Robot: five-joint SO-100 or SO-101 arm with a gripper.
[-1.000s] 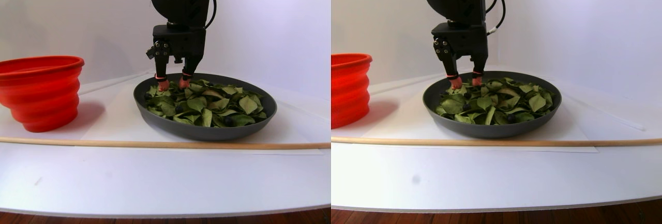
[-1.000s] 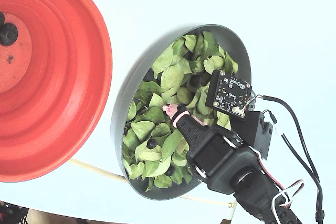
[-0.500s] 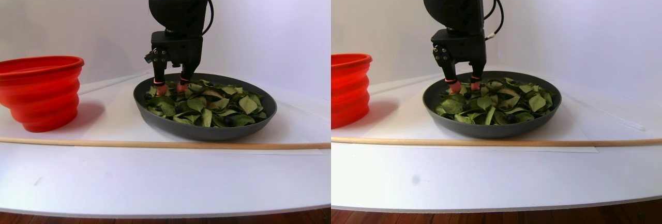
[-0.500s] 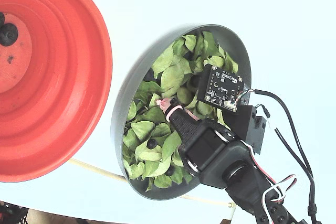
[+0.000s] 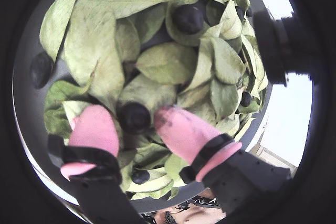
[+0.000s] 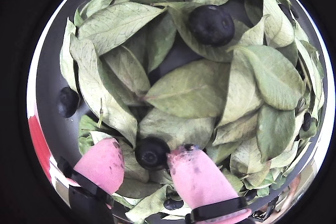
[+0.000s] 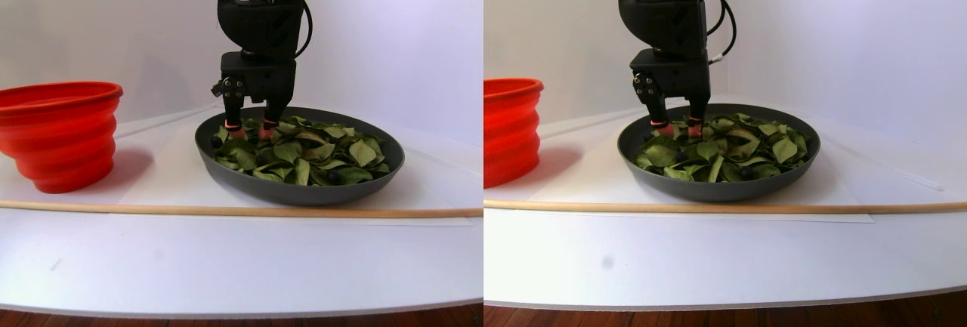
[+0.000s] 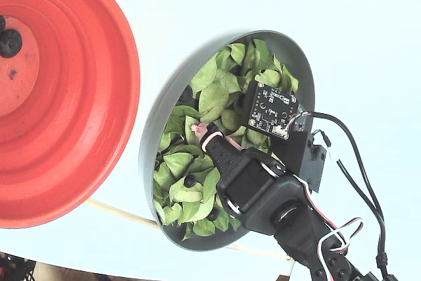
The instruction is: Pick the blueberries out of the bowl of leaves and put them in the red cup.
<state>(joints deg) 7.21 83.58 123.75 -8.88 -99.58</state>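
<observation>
The blueberries [image 6: 151, 152] are what matter here, and one of them sits right between the pink fingertips [image 6: 198, 174] of the gripper [image 6: 148, 162], nestled on the leaves [image 6: 194, 90] near the bowl [image 8: 151, 129] rim. In both wrist views the jaws stand spread, one pad on each side of that berry: the nearer pad seems to touch it, while the other stands just apart, so nothing is clamped yet.

Compared with a second ago, the gripper [image 7: 247, 128] has dropped from just above the leaves to having its tips down among them in the stereo pair view, and in the fixed view the wrist has slid toward the rim side of the bowl. That puts the berry inside the gap; I judge the reach finished and the squeeze next.

Other berries lie beyond the jaws: one ahead of the tips among the leaves [image 6: 211, 24], one off to the side by the bowl wall [image 6: 67, 101], and one small one behind the tips [image 6: 172, 203].

The red cup [image 8: 79, 103] stands just beside the bowl, away from the jaws, with two dark berries showing on its pale floor [image 8: 10, 43]. A leaf edge lies close under the pads, so closing could pinch leaf along with berry.
</observation>
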